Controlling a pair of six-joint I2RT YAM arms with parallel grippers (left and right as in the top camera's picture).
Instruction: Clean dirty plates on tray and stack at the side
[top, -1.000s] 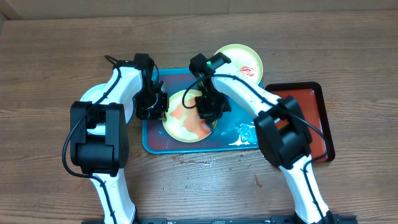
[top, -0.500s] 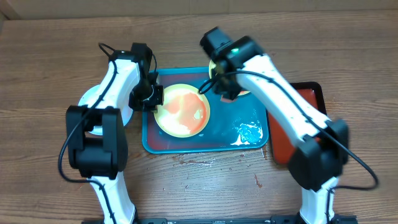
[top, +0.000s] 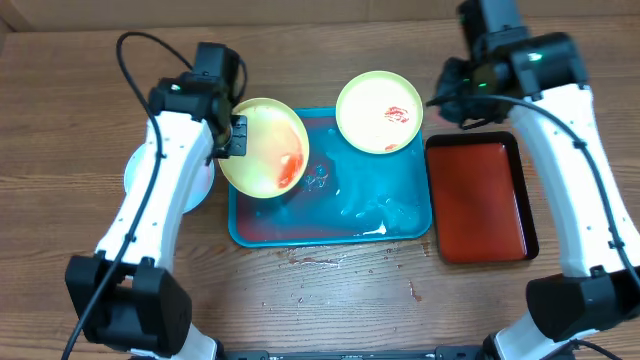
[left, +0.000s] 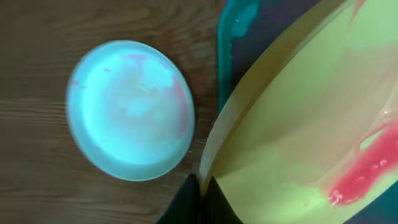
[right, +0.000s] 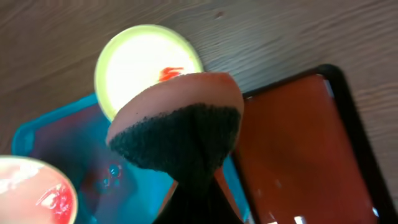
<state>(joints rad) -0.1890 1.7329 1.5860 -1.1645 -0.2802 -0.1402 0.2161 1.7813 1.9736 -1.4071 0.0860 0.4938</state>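
Note:
My left gripper (top: 232, 138) (left: 202, 193) is shut on the rim of a yellow-green plate (top: 262, 148) (left: 298, 124). It holds the plate lifted and tilted over the left end of the teal tray (top: 350, 215) (left: 227, 50), with red sauce still on it. The light blue plate (top: 138, 168) (left: 130, 109) lies on the table left of the tray. A second yellow-green plate (top: 378, 112) (right: 146, 62) with a red smear sits at the tray's back right. My right gripper (top: 455, 92) (right: 193, 186) is shut on an orange-and-dark sponge (right: 177, 124), raised above the gap between the trays.
A dark red-and-black tray (top: 478, 198) (right: 298, 143) lies right of the teal tray. The teal tray's inside is wet, with foam near its front right corner (top: 385, 225). Wet spots mark the table in front of the tray (top: 310, 258).
My right arm lifted the sponge off the plate and swung back and right. My left gripper raised the plate and carried it left, tilting it over the tray's edge.

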